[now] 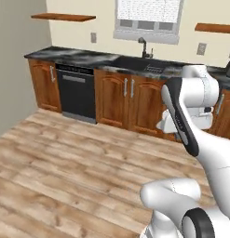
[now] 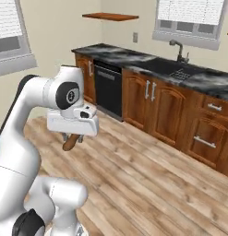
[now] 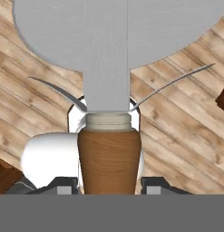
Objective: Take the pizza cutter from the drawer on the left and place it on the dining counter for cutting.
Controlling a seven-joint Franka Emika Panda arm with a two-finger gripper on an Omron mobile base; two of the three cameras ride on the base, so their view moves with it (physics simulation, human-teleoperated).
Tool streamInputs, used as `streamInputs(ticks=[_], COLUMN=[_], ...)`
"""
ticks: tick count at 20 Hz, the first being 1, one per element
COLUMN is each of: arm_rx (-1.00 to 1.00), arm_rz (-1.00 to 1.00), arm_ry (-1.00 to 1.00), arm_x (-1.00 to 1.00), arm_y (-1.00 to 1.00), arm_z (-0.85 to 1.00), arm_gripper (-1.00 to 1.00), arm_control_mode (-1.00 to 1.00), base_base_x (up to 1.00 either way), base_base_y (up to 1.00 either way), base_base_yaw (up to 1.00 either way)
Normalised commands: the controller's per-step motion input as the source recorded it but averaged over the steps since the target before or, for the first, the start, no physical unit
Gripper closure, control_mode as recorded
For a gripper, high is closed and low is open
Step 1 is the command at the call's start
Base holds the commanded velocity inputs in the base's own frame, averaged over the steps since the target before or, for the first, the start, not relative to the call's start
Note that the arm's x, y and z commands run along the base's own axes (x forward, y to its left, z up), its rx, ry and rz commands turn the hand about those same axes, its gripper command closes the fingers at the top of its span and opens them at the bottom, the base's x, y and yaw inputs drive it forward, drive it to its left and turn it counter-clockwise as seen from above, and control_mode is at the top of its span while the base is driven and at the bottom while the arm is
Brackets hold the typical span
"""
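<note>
Gripper clamped on the pizza cutter, fingers on either side of its brown wooden handle at bottom centre of the hand view; the pale grey wheel fans across the top, plank floor behind it. In the right base view the handle pokes out tilted below the white hand, centre left of frame, held in the air above the wood floor. Behind, upper half of frame: reddish cabinets, black dishwasher, dark marbled worktop with sink tap.
</note>
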Motion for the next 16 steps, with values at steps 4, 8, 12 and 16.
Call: streamInputs(ticks=[4,8,12,16], arm_rx=[0.0,0.0,0.0,0.0], arm_rz=[0.0,0.0,0.0,0.0], arm_ry=[0.0,0.0,0.0,0.0], arm_x=[0.0,0.0,0.0,0.0], arm_y=[0.0,0.0,0.0,0.0], arm_z=[0.0,0.0,0.0,0.0], arm_gripper=[1.0,1.0,1.0,1.0], arm_control_mode=[1.0,1.0,1.0,1.0], base_base_x=[0.32,0.6,0.83,0.64], base_base_y=[-0.35,-0.08,0.35,0.76], base_base_yaw=[-0.71,-0.65,-0.56,-0.63])
